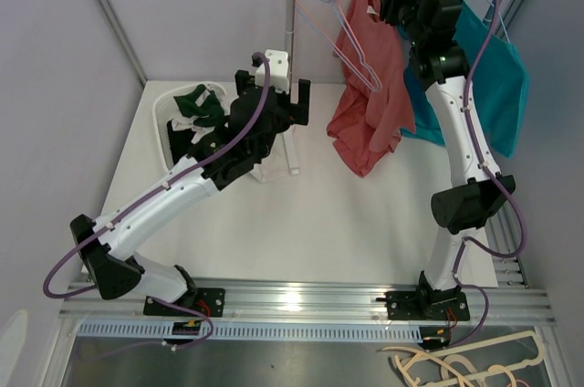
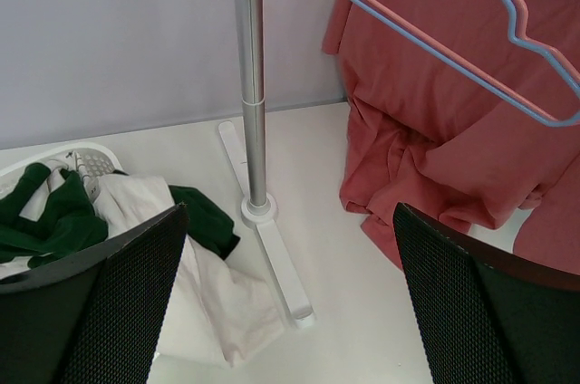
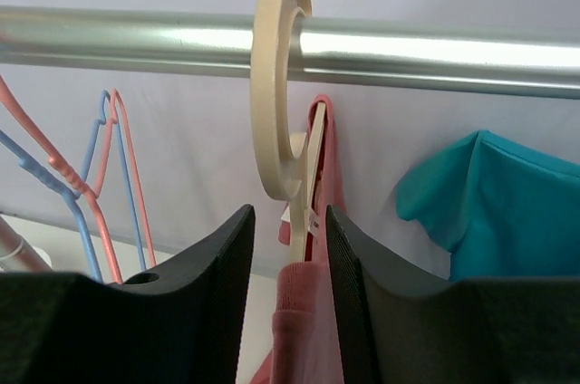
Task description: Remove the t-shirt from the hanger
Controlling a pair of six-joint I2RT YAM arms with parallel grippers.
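Right hand (image 3: 288,217) narrow, closing on the t-shirt (image 3: 301,321) collar just under the rail (image 3: 453,51) | left hand (image 2: 290,298) spread wide, empty, well below the rail | tip imo: ease fabric sideways off the hanger (image 3: 279,85) shoulder, don't drag its hook along the rail

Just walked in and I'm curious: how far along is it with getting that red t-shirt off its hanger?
Done: nothing yet; the red t-shirt hangs on the beige hanger hooked over the rail. In hand: the right hand straddles the hanger's neck and collar, grip unclear. Remaining: slipping the shirt free; the left hand hovers open.
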